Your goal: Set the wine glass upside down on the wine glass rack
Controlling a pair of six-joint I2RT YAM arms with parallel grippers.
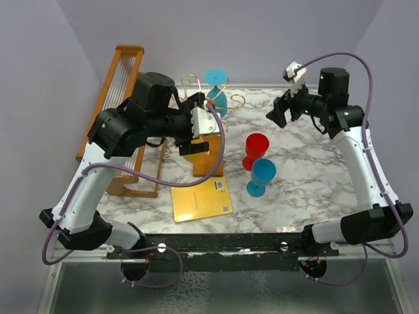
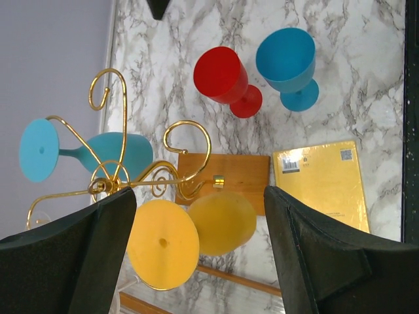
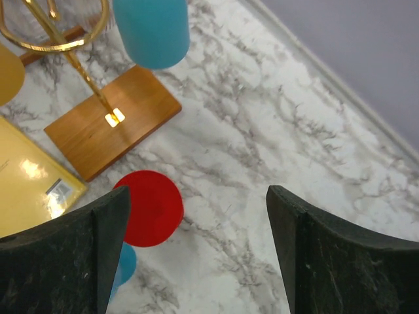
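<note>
Over at nine o'clock stands a wooden two-tier frame [image 1: 128, 50]. The left gripper [image 2: 198, 193] hovers at the gold wire rack [image 2: 229, 170], around eleven o'clock on the marble table [image 1: 314, 170]. Its jaws are spread wide either side of the yellow wine glass [image 2: 162, 244], not pinching it. That glass hangs upside down on the rack, foot up, bowl down. A teal glass [image 2: 118, 156] hangs likewise on the rack's far side. A yellow book [image 2: 321, 183] lies at six o'clock of the rack. A red goblet [image 1: 256, 145] and a blue goblet [image 1: 263, 171] stand upright mid-table, the blue at five o'clock of the red. At two o'clock the right gripper [image 3: 198, 191] hangs with jaws spread, nothing between them.
</note>
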